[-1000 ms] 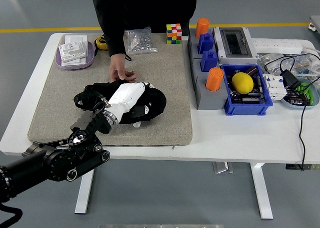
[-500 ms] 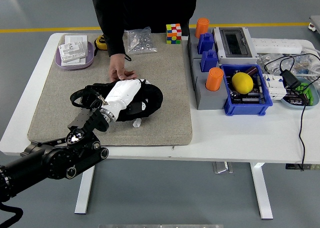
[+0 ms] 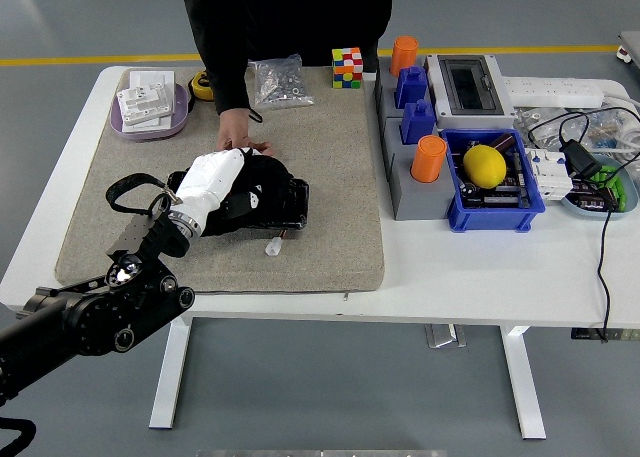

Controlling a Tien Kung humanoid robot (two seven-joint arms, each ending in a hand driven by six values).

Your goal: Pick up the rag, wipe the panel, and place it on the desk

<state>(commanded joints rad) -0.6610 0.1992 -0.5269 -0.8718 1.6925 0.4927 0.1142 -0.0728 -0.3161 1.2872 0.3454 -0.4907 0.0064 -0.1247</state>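
The left hand [image 3: 212, 177] has been drawn leftward and slightly toward the far side of the mat [image 3: 330, 177], and the black rag [image 3: 262, 199] beneath it has been dragged along. The rag, spread wide a second ago, is now bunched more compactly. The person's hand [image 3: 240, 145], previously touching the rag, is still met by its far edge.

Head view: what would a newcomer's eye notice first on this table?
Probably the robot's white left hand pressed on a black rag at the middle of the grey mat, with a person's hand resting just behind it. Next, the bright things at the right: a yellow ball in a blue bin, and a colourful cube.
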